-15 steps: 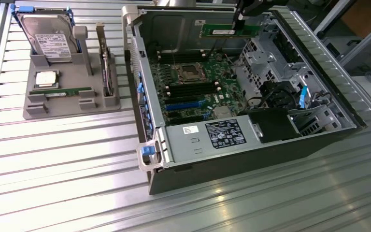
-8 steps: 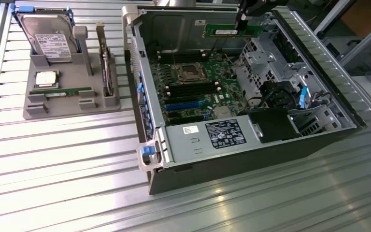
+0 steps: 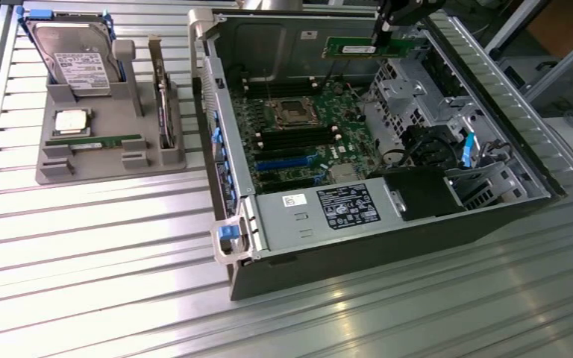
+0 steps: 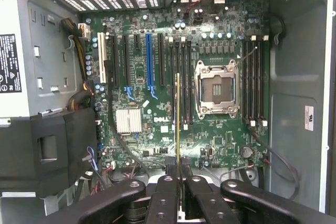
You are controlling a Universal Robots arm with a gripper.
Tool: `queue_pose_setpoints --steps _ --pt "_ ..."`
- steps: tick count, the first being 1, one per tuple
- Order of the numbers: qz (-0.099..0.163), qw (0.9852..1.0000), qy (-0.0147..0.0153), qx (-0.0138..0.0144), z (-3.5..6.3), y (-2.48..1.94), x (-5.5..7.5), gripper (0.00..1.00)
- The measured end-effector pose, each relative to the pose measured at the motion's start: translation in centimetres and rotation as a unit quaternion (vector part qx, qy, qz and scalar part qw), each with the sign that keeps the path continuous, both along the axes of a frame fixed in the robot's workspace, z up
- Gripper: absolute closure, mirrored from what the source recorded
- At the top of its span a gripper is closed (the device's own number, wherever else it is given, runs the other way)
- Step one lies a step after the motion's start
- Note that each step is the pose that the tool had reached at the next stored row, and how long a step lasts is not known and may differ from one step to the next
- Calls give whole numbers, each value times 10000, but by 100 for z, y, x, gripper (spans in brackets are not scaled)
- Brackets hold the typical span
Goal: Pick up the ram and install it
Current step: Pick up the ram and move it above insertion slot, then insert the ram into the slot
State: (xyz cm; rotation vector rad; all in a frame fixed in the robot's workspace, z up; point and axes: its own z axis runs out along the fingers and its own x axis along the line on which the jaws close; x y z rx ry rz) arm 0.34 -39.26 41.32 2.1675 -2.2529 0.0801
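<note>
Nearest in the exterior view, a ribbed silver metal surface (image 3: 98, 298) is seen, and on it a dark grey steel computer case (image 3: 366, 261) is laid on its side with its interior exposed. At the case's near end a silver box-shaped power supply (image 3: 312, 216) with a black label is mounted. Behind it a green motherboard (image 3: 277, 153) is spread across the case floor, with a square metal processor socket (image 3: 294, 112) and long black memory slots (image 3: 289, 139) beside it.

At the far end, above the case, the black hand (image 3: 379, 41) is closed tight on the ram (image 3: 361, 50), a long, narrow green circuit-board stick with a white label, which is held level and clear of the board. In the wrist view the ram (image 4: 178, 114) is seen edge-on between the black fingers (image 4: 165, 198) of the hand (image 4: 178, 179), parallel to the slots beside the socket.

On the exterior view's left, right beside the case, a grey plastic tray (image 3: 57, 168) is set. A second green memory stick (image 3: 95, 141), a square silver processor chip (image 3: 72, 121) and, farthest, a silver hard drive (image 3: 83, 60) are kept in it.
</note>
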Motion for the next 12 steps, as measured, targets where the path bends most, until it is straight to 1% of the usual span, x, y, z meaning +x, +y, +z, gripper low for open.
queue_pose_setpoints --steps 4,12 --pt "0 10000 0 1 -1 0 62 88" --pt "0 10000 0 0 -2 0 63 88"
